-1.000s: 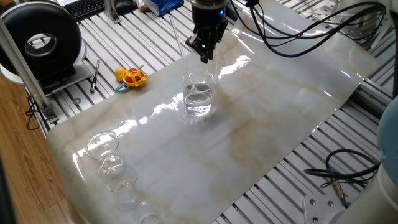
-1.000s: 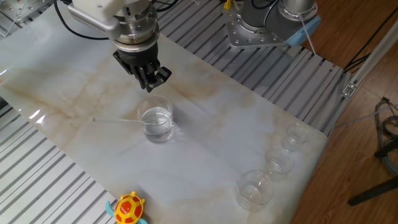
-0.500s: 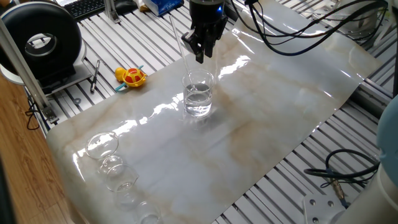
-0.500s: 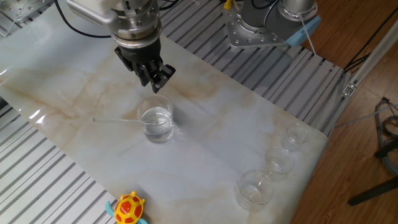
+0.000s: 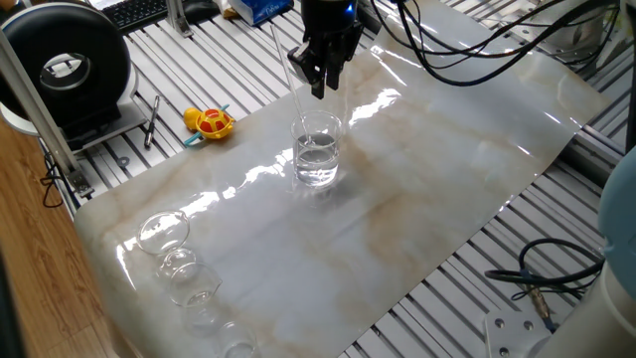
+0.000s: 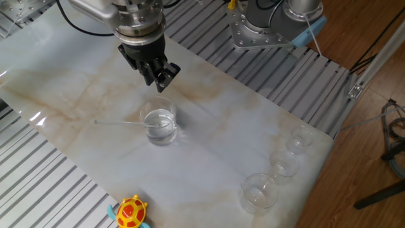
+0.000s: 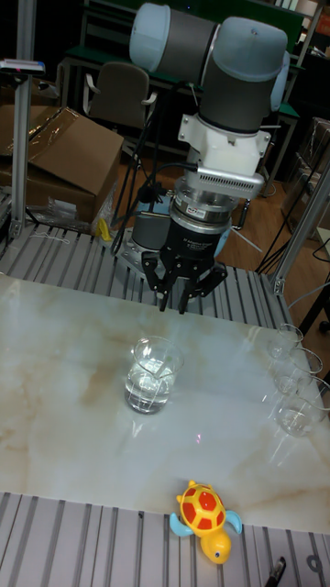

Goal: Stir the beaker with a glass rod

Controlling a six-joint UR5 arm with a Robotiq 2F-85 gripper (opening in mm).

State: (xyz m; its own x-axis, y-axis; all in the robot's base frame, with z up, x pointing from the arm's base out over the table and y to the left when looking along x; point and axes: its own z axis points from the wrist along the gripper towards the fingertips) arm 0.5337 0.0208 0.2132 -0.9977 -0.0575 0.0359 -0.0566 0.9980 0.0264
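The beaker [image 5: 317,151] [image 6: 158,125] [image 7: 151,374], a clear cylinder partly filled with clear liquid, stands upright on the marble sheet. The glass rod [image 5: 286,75] [image 6: 117,123] rests inside it, leaning over the rim towards the turtle toy's side, with nothing holding it. I cannot make the rod out in the tall fixed view. My gripper [image 5: 320,89] [image 6: 159,79] [image 7: 183,298] hangs above and a little behind the beaker. Its fingers are spread open and empty, clear of both the rim and the rod.
A yellow and red turtle toy [image 5: 210,122] [image 6: 131,212] [image 7: 206,515] lies at the sheet's edge. Small round glass vessels [image 5: 164,231] [image 6: 259,190] [image 7: 293,385] line one end of the sheet. A black round device [image 5: 65,70] and cables [image 5: 547,278] flank the table.
My gripper has risen and drawn back from the beaker's rim. The beaker and the rod have stayed where they were.
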